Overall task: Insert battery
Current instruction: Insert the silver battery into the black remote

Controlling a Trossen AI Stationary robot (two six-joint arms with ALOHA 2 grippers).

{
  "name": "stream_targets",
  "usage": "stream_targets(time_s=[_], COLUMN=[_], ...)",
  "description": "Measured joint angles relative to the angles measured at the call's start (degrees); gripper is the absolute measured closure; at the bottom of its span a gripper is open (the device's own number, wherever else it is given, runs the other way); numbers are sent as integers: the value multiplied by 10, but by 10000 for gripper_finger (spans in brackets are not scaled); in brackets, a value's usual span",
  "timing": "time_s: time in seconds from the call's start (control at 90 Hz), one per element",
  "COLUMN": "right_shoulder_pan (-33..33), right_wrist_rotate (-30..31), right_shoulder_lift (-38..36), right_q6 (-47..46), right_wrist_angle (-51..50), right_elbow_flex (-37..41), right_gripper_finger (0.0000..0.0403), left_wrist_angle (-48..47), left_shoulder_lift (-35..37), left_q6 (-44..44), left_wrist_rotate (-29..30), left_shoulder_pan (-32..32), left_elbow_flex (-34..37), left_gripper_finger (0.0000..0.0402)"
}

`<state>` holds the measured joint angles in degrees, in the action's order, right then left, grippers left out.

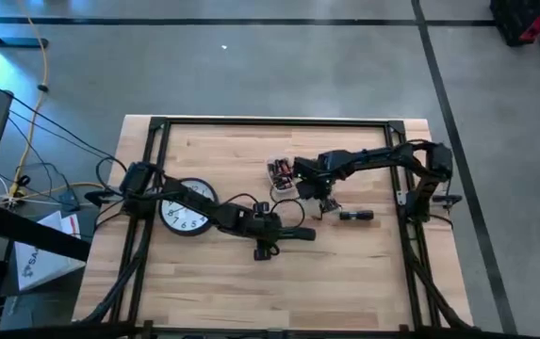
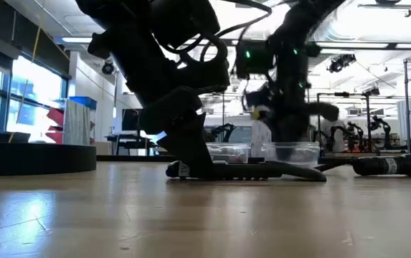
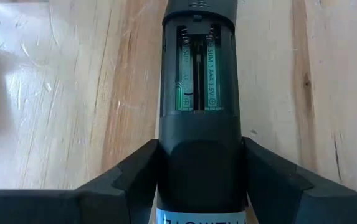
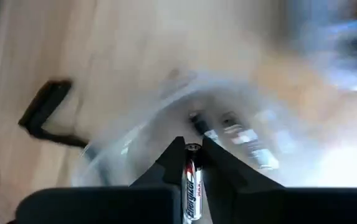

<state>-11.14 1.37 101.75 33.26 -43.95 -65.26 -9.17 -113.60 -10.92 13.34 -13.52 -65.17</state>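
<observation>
Battery (image 4: pixel 192 180), lower end cut off

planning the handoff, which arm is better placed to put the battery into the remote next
The right. Its gripper already pinches a battery above the clear container. The left gripper is clamped on the remote, whose open, empty battery bay faces up, so it is better used as the holder.
</observation>
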Motion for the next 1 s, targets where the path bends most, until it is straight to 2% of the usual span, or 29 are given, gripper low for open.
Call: stream_targets(time_s=[0.2,0.322,0.444,0.722,0.867,1.0], right_shoulder_pan=[13,33,66,157,189,203], right_wrist_rotate=[1,-43,-88,-90,-68,-20], right_shoulder_lift=[-48,-86,-123,-115,-96,-73], right_q6=[-48,-122,-214,-388,-425,-428], right_wrist_angle=[-40,-28,43,253,358,392], right_elbow_flex=[-48,-54,-28,75,114,128], right_gripper_finger=[401,402,402,403,403,403], left_wrist_angle=[0,0,0,2,5,14], left_shoulder_lift=[0,0,0,0,0,-1], left_q6=[0,0,0,0,0,5], left_wrist_rotate=[-2,-2,-3,-5,-6,-8], left_shoulder_pan=[0,0,-1,-2,-2,-2], left_elbow_flex=[0,0,0,0,0,1], left_gripper_finger=[215,215,215,215,215,215])
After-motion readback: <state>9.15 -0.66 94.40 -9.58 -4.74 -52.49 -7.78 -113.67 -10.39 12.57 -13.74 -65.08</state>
